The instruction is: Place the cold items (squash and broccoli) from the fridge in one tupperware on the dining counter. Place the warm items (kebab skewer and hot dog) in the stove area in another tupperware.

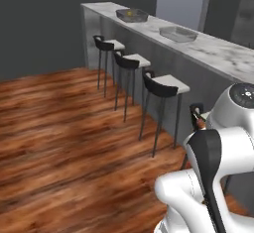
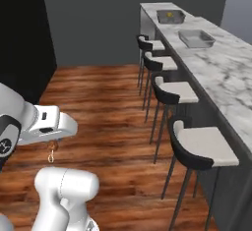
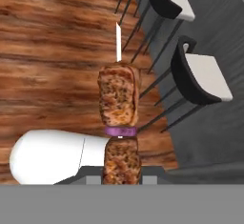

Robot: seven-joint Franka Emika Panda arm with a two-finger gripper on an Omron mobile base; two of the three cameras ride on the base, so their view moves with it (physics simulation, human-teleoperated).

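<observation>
My gripper is shut on the kebab skewer, which has two browned meat chunks, a purple ring between them and a white tip pointing away over the wooden floor. The gripper hangs low beside the arm, with the skewer under it. On the marble dining counter stand two clear tupperware: the far one holds a small yellow piece, perhaps the squash, and the nearer one looks empty. In the left base view these are the far tupperware and the nearer one. Broccoli and hot dog are out of view.
Several black bar stools with pale seats line the counter's front, the nearest off to the side of the hand. Open wooden floor spreads to the left. A dark wall closes the far side.
</observation>
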